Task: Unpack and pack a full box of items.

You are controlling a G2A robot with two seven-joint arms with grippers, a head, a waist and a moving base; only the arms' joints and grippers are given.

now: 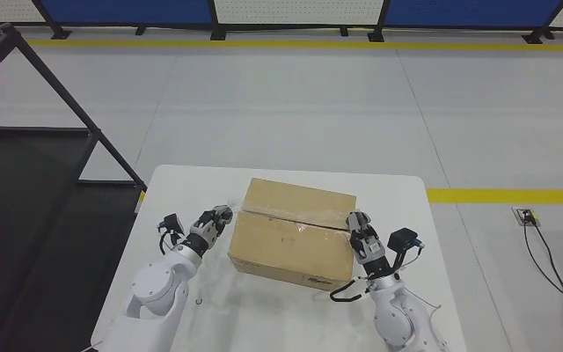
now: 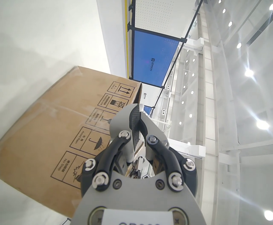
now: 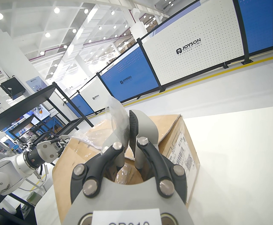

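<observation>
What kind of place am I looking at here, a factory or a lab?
Probably a large industrial hall with a fenced-off robot test area: blue and white partition panels stand along the floor, a yellow line is painted on it, and a high ceiling carries rows of lights.

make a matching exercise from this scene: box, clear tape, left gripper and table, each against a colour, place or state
Things:
1 box
2 clear tape
3 left gripper
4 table

Descriptions:
a white
b beside the box's side with printed symbols, fingers shut
c pinched between the right gripper's fingers
d brown cardboard

Pairs: 1-d, 2-c, 3-b, 4-a
</observation>
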